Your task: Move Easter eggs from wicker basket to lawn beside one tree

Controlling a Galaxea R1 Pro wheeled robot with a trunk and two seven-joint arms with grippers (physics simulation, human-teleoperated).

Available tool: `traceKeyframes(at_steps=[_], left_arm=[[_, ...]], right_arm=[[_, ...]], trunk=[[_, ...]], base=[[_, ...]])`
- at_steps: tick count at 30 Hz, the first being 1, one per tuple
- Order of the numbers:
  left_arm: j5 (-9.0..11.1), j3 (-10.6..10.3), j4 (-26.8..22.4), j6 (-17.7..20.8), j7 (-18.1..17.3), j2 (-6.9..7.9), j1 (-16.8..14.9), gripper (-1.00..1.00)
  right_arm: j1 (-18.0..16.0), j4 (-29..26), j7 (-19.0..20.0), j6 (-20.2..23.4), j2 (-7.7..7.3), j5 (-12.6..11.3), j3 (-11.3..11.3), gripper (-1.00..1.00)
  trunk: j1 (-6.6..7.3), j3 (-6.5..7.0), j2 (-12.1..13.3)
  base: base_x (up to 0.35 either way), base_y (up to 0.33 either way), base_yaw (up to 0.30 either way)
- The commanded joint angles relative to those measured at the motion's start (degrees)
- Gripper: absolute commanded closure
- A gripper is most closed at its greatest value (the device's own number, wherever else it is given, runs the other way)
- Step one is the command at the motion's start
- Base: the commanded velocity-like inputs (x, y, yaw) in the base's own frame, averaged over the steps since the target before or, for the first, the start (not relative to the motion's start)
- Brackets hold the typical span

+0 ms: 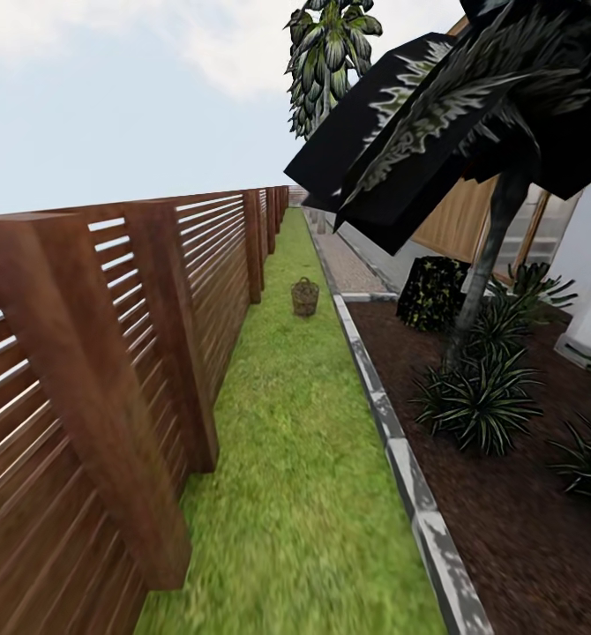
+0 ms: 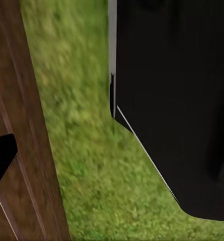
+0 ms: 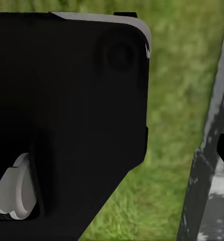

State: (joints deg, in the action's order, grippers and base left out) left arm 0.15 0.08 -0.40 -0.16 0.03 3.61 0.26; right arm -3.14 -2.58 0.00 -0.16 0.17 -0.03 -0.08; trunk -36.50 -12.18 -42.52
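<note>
Short green lawn (image 2: 87,150) runs between a brown wooden fence post (image 2: 21,125) on one side and a large black robot panel (image 2: 177,100) on the other.

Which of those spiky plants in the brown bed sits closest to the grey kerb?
The big spiky clump at the foot of the thin leaning trunk; the other clumps lie farther right, away from the kerb.

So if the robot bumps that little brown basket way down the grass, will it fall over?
Probably it could tip. The wicker basket looks taller than it is wide, so a push up high might topple it. Its open weave suggests it's light, so it may just slide on the lawn. It's too far away to see what's inside.
</note>
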Motion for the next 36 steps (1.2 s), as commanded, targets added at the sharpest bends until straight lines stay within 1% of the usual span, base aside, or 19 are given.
traceKeyframes(at_steps=[1, 36], left_arm=[[0.0, 0.0, 0.0, 0.0, 0.0, 0.0, 0.0, -1.0], [0.0, 0.0, 0.0, 0.0, 0.0, 0.0, 0.0, -1.0]], right_arm=[[0.0, 0.0, 0.0, 0.0, 0.01, 0.0, 0.0, -1.0], [0.0, 0.4, 0.0, 0.0, -0.08, -0.2, -0.1, -1.0]], trunk=[[-0.04, -0.06, 0.0], [-0.04, -0.06, 0.0]], base=[[0.323, 0.0, 0.0], [0.323, 0.0, 0.0]])
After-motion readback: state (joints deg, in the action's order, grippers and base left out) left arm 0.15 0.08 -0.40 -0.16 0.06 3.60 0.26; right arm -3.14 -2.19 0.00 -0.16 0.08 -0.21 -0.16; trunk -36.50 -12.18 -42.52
